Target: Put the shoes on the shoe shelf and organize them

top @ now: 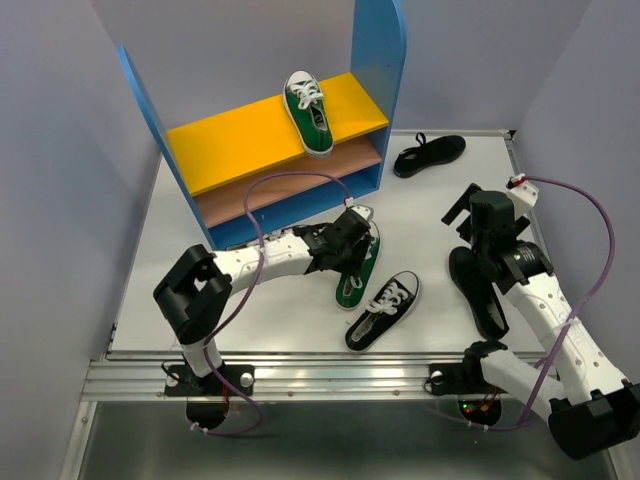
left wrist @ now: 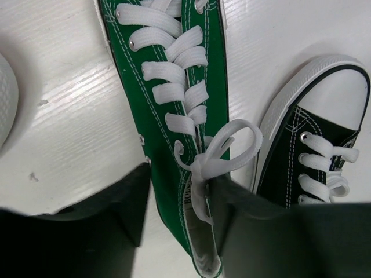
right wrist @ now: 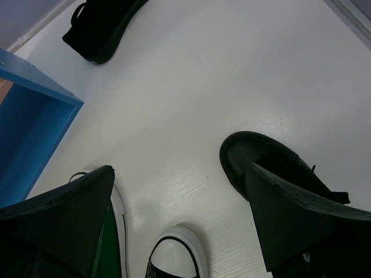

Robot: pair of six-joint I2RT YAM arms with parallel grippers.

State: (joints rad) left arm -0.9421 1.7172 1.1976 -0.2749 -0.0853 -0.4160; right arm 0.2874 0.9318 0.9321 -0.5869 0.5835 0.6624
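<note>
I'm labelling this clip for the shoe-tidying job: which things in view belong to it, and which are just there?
Part of the job:
shoe shelf
shelved green sneaker
loose green sneaker
black sneaker with white laces
far all-black shoe
near all-black shoe

Just there:
purple cables
table

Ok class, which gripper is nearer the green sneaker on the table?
Left. The left gripper straddles the green sneaker's heel end, a finger on either side. The right gripper hovers off to the right, above the table beside an all-black shoe.
</note>
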